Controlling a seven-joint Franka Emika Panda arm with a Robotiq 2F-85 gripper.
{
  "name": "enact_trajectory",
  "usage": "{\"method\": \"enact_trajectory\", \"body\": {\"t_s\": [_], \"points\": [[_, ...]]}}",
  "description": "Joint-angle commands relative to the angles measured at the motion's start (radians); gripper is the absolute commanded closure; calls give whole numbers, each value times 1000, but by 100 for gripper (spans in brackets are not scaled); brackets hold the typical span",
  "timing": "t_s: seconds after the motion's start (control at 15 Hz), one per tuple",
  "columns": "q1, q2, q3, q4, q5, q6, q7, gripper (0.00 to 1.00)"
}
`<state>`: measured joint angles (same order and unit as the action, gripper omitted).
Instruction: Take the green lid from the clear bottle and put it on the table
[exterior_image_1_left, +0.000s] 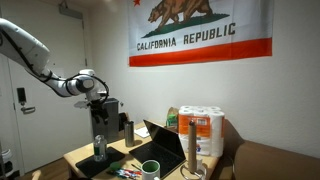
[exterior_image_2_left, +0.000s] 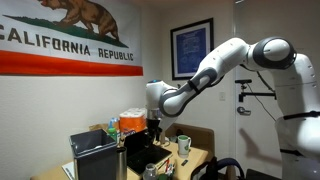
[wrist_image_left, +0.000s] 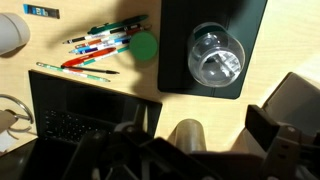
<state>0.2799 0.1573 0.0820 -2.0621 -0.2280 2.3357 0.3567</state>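
Observation:
The clear bottle (wrist_image_left: 215, 55) stands upright on the dark mat (wrist_image_left: 180, 75), seen from above with an open, capless mouth. It also shows in an exterior view (exterior_image_1_left: 99, 148). The green lid (wrist_image_left: 143, 47) lies flat on the tan table (wrist_image_left: 150, 110), between the mat's edge and the pens. My gripper (wrist_image_left: 195, 140) is open and empty, well above the table and just behind the bottle. It shows in both exterior views (exterior_image_1_left: 100, 112) (exterior_image_2_left: 154, 122).
Several pens (wrist_image_left: 100, 50) lie beside the lid. An open laptop (wrist_image_left: 80, 115) (exterior_image_1_left: 160, 140) sits nearby. A silver flask (exterior_image_1_left: 128, 128) stands behind the mat. A green-and-white cup (exterior_image_1_left: 150, 168) and paper towel rolls (exterior_image_1_left: 203, 130) stand further along.

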Motion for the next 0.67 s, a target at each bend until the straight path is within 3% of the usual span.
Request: {"method": "enact_trajectory", "body": {"t_s": [0.0, 0.6], "points": [[-25, -19, 29, -14, 33, -24, -26, 0], [-27, 0, 32, -3, 30, -3, -16, 0]]}}
